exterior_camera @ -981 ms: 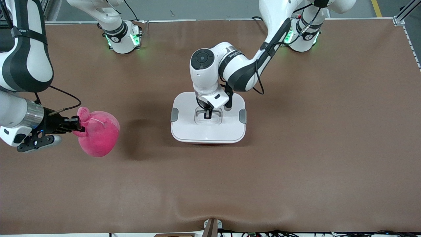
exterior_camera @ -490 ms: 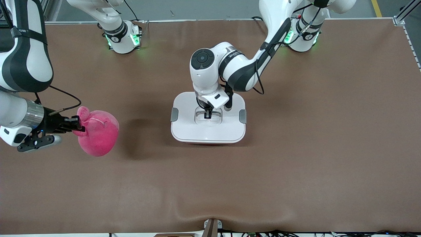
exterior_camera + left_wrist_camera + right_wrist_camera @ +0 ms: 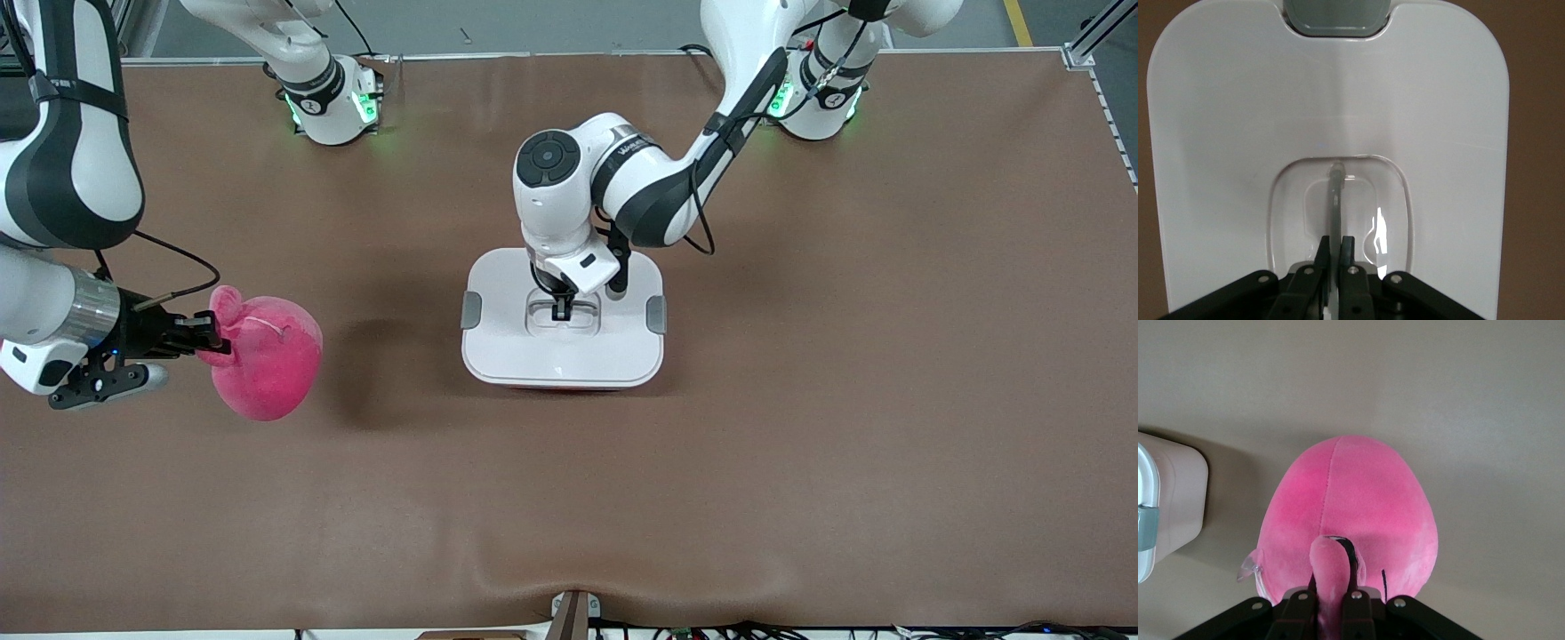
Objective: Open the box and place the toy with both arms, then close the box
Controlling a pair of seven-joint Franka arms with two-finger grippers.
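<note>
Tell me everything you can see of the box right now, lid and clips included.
The box sits mid-table, closed: a glossy white rounded-rectangular lid over a pink base, of which only a thin strip shows from the front. A grey clip sits at each short end. The lid's clear recessed centre holds a thin upright handle, which the left gripper pinches shut from above. Nothing else touches it; the toy hangs apart, toward the right arm's end.

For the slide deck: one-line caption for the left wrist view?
Left gripper shut on the clear recessed handle of the box's white lid, lid still seated, grey clip visible.
</note>
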